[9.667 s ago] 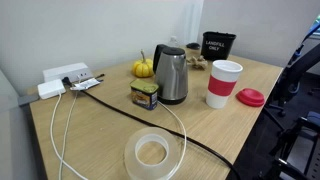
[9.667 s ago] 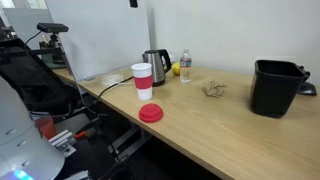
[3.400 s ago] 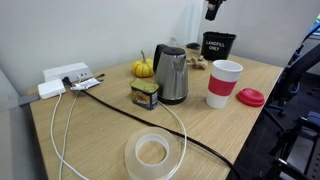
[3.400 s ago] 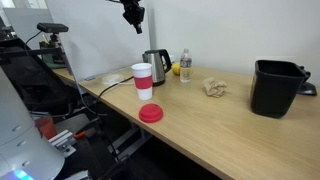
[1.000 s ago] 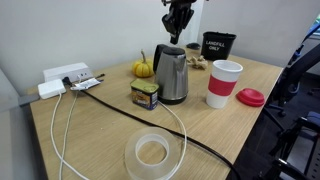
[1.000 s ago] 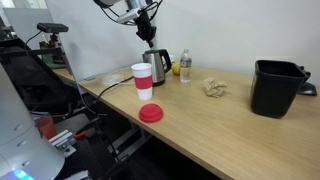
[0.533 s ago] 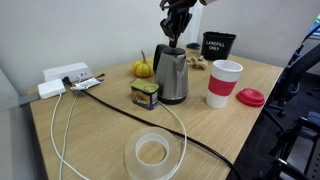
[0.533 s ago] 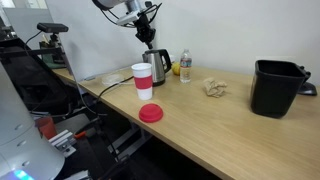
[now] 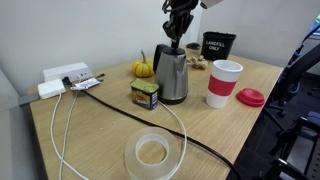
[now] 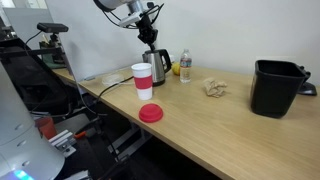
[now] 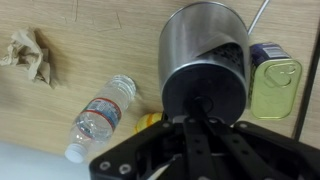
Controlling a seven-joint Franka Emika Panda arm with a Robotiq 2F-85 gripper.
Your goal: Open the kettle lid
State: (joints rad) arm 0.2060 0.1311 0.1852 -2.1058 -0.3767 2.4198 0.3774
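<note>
The steel kettle (image 9: 172, 76) with black handle stands upright near the table's middle; in an exterior view it sits behind the cup (image 10: 155, 66). Its round black kettle lid (image 11: 205, 98) lies flat and closed, filling the wrist view's centre. My gripper (image 9: 177, 40) hangs just above the lid, fingers pressed together and empty. In the wrist view the gripper (image 11: 198, 112) points at the lid's middle, close over it; contact cannot be told. In an exterior view the gripper (image 10: 148, 38) hovers over the kettle top.
A white-and-red paper cup (image 9: 223, 83) and red cup lid (image 9: 251, 97) stand beside the kettle. A tin (image 9: 145, 95), small pumpkin (image 9: 142, 68), tape roll (image 9: 152, 154), black cable (image 9: 150, 125), water bottle (image 11: 100, 116), crumpled paper (image 11: 33, 57) and black bin (image 10: 276, 87) surround it.
The gripper has come down a good way toward the kettle lid and moved far sideways to over it. The kettle and everything else stay in place.
</note>
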